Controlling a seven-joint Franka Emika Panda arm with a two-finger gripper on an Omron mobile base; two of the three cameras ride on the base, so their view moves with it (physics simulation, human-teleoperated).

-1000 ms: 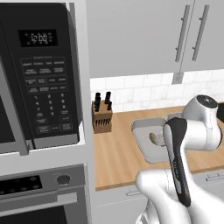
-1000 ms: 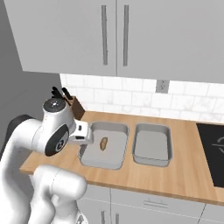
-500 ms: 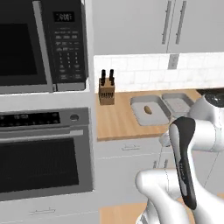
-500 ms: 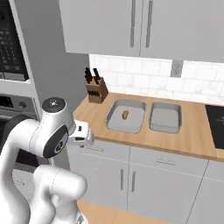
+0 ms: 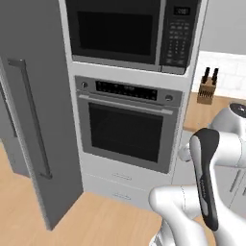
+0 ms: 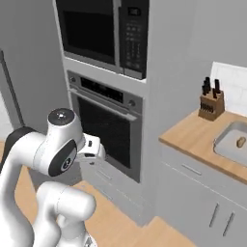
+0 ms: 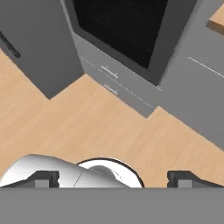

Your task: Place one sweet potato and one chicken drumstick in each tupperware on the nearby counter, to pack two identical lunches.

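One tupperware (image 6: 230,144) shows at the far right of the right base view, a shallow grey tray set on the counter (image 6: 198,134) just to the right of the knife block (image 6: 212,104). A small tan piece lies inside it, most likely a sweet potato (image 6: 240,142), though it is too small to be sure. No drumstick can be made out from here.

The robot's base faces the tall oven column to the left of the knife block: a microwave (image 5: 132,33) sits above a wall oven (image 5: 129,126), with a grey refrigerator door (image 5: 33,96) further left again. The gripper (image 7: 113,178) points down at the wooden floor (image 7: 87,127) in front of the oven drawers. Its two dark fingertips (image 7: 43,178) stand wide apart at the bottom of the hand view, with nothing between them.

Judging by this, the arm is empty and away from the tray, probably heading to fetch the next piece of food. A sweet potato should be firm and light, but its tapered ends would slip, so a hold across the thick middle suits best. A drumstick looks glossy and may slide; closing across the bulbous end, or just below it where the shape narrows, should keep it from squirting out.
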